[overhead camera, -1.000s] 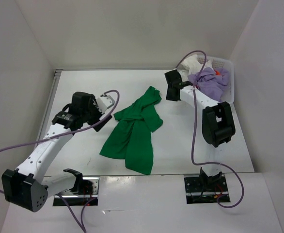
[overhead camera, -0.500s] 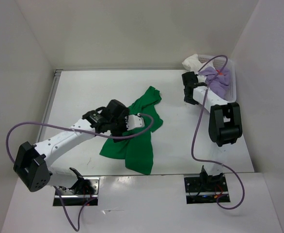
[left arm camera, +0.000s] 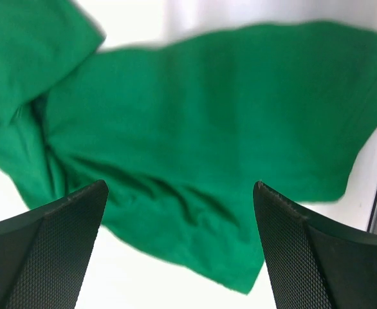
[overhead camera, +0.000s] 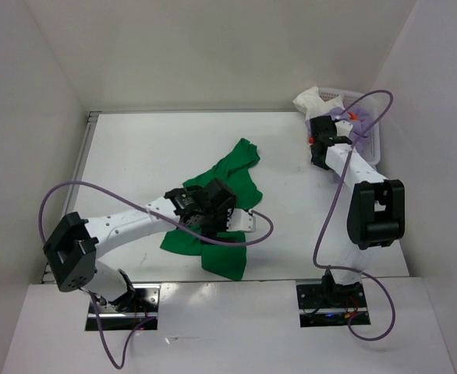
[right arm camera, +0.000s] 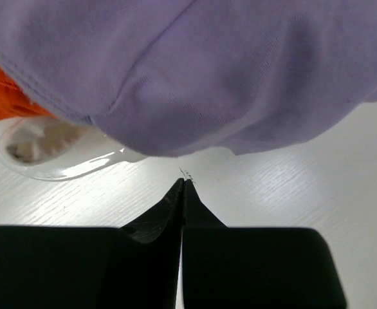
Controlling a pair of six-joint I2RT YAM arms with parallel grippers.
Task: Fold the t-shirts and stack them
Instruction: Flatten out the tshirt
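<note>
the job is only starting. none of the shirts is folded yet, and there is no stack. the green t-shirt lies in the middle of the white table, all bunched and twisted, with one end poking toward the back. my left gripper hangs right over the near part of it. the fingers are wide apart and hold nothing. the green cloth looks soft and thin, with lots of wavy wrinkles. my finger pads are black and bumpy, like tiny dots.

the lavender t-shirt, the white t-shirt and the orange-red t-shirt are piled in the white plastic basket at the far right corner. my right gripper is just beside the basket, with its fingers pressed together on nothing. the lavender cloth looks smooth and puffy in front of them. i think all four shirts need flattening, folding and stacking.
</note>
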